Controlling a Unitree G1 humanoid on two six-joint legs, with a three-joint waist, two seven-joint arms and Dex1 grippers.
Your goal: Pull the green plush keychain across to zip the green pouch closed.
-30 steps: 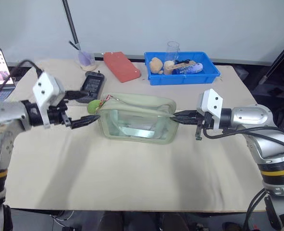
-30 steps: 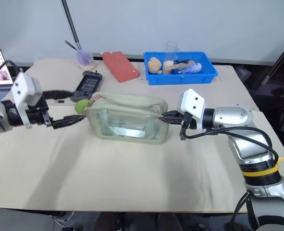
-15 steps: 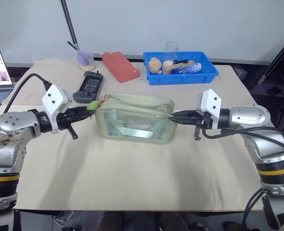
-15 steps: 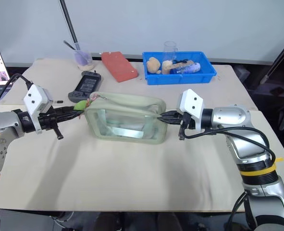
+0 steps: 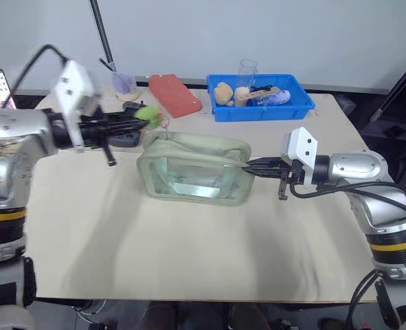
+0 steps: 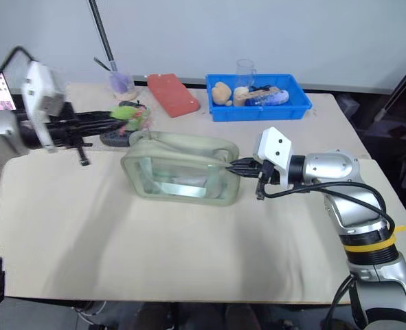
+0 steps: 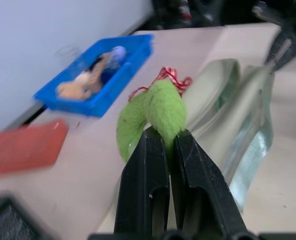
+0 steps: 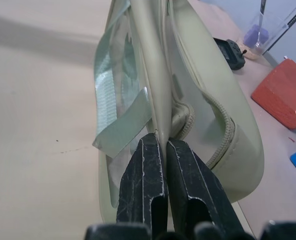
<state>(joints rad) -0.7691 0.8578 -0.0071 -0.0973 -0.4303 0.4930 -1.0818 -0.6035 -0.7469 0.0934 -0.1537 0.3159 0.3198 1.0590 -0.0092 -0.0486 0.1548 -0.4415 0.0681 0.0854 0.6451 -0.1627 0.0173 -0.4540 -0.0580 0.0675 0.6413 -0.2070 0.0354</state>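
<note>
Even, bright overhead light casts soft shadows on the table [image 5: 189, 261], while the left arm [image 5: 24, 137] shows motion blur.

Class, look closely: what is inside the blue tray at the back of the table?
The blue tray holds two tan plush toys, a blue-and-white item and a clear glass. Anything beneath them is covered.

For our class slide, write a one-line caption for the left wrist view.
Left claw shut on the green plush keychain, lifted beside the green pouch.
</note>
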